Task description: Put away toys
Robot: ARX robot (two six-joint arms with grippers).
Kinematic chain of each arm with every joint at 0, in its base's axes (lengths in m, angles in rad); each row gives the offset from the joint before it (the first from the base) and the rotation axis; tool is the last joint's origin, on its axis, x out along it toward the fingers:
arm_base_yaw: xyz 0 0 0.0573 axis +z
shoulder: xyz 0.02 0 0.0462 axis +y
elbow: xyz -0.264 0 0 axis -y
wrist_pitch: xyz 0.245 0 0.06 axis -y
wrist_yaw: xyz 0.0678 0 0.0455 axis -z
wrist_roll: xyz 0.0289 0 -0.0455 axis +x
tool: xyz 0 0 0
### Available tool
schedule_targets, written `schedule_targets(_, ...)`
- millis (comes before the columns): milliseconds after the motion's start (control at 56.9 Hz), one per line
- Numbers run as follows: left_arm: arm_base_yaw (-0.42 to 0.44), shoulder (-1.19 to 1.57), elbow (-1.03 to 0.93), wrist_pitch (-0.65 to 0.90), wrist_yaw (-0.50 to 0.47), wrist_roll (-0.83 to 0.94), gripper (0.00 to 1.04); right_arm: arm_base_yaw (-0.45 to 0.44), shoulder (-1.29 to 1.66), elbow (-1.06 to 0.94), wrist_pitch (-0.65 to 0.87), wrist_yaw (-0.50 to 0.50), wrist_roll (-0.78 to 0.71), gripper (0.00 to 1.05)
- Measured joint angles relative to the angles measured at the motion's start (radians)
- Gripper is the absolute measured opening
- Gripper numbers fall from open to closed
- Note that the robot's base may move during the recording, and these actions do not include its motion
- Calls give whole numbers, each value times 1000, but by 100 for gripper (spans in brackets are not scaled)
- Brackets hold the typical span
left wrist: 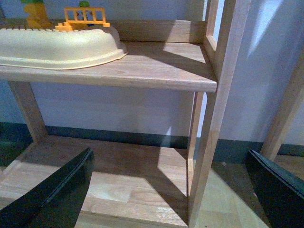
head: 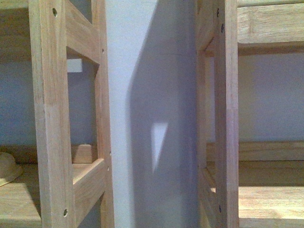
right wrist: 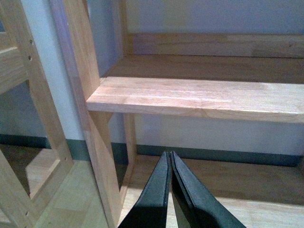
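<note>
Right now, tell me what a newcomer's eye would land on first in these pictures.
Pale wooden shelf frames fill the front view, with a white wall between them. In the left wrist view, a cream tub-like thing lies on a shelf, orange and yellow plastic toys on top of it. The left gripper is wide open; the right gripper is shut on nothing, below a bare shelf board.

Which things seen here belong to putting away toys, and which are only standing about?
Job: orange toy fence, yellow toy blocks, both on top of the cream toy base on the wooden shelf. No plush toy is visible.
Standing about: other shelf, wall.
</note>
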Motion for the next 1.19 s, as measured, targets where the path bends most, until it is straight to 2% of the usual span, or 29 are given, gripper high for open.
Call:
schedule_targets(896,0,0,0,0,0,0,99,0,-107,-117,23,0,0,7)
schedule_targets(1194,0,0,0,0,0,0,99,0,-107,-117,23,0,-2,54)
